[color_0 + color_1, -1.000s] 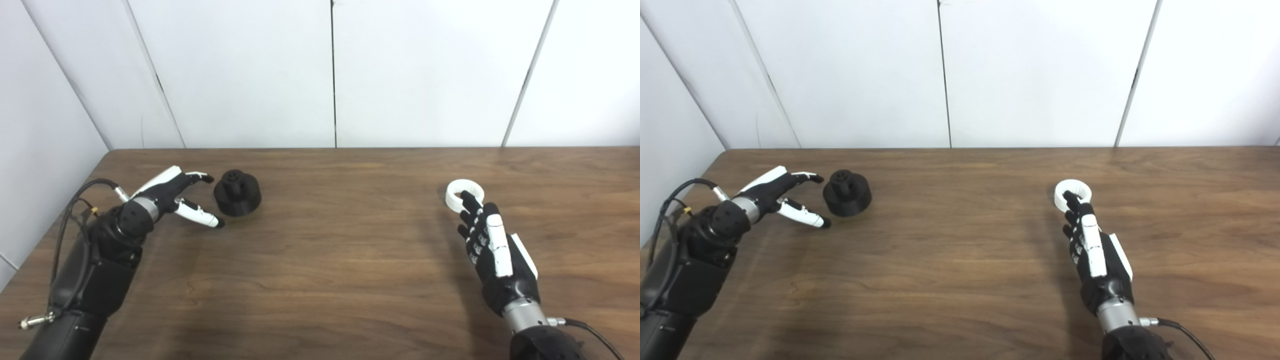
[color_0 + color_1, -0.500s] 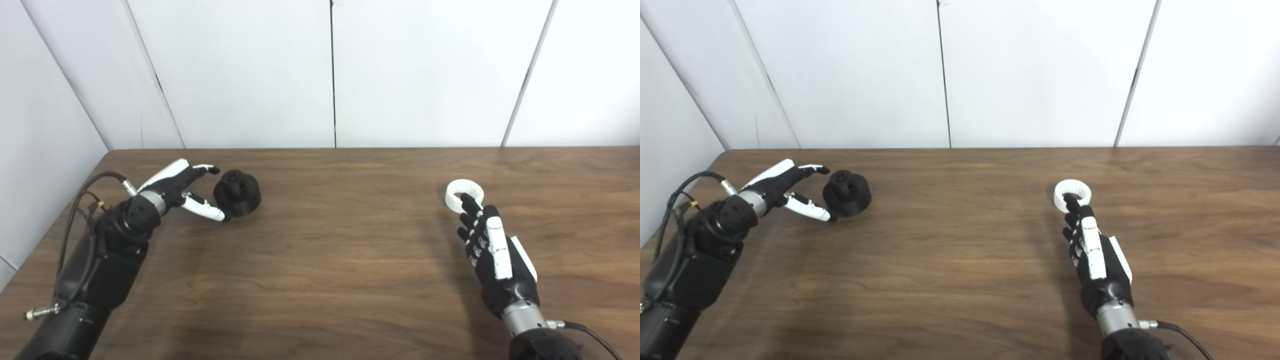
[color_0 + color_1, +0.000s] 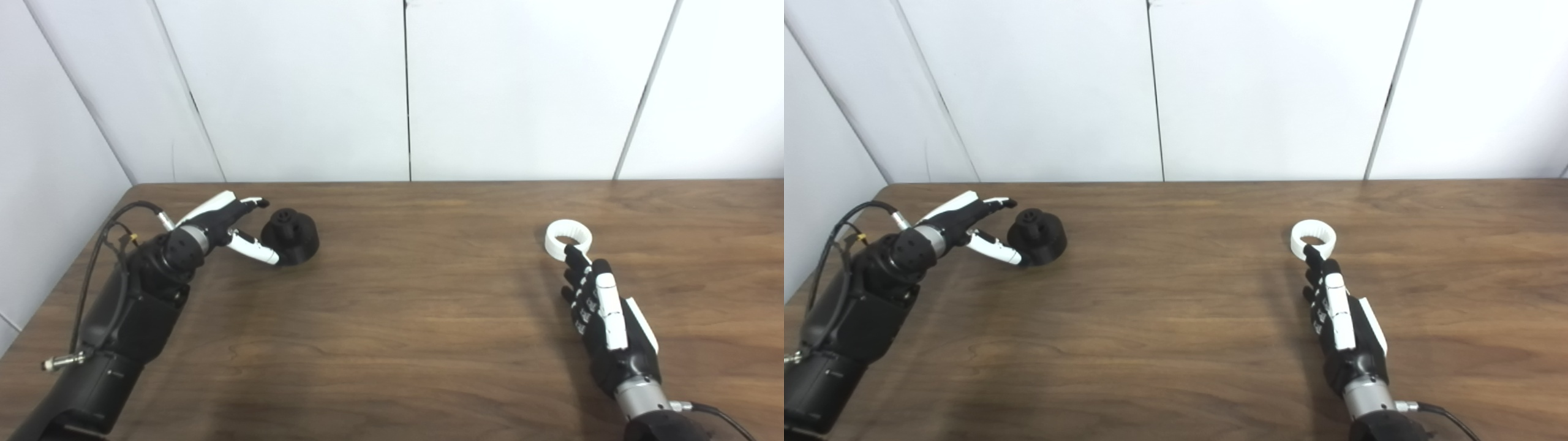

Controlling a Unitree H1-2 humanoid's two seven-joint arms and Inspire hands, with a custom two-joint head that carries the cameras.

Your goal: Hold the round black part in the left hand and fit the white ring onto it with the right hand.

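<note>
Fingers point(image 3: 248, 203) of my left hand point(image 3: 211, 225) were spread apart and empty, reaching from the left toward the round black part point(image 3: 290, 236). The upper fingers hovered just above and left of it, while the thumb stretched low along the counter point(image 3: 404, 306), its white tip at the part's near-left edge; whether it touched, I could not tell. That spread looked meant to bracket the part from the side, so the hand could close around its wide base and leave the narrower hub on top free for the ring.

The black part sat upright on the wooden counter toward the far left, hub pointing up.

My right hand point(image 3: 603, 312) lay well apart from it on the right side, fingers extended together, holding nothing. Its dark fingertips point(image 3: 1312, 252) reached toward the near rim of the white ring point(image 3: 1313, 237), hovering higher up without touching it. The ring lay flat on the counter, its hole facing up and fully visible, with fine ridges inside. I judged this hand was waiting beside the ring until the left hand had secured the part.

No containers were present; both pieces rested directly on the bare counter, with plain white wall panels behind.
</note>
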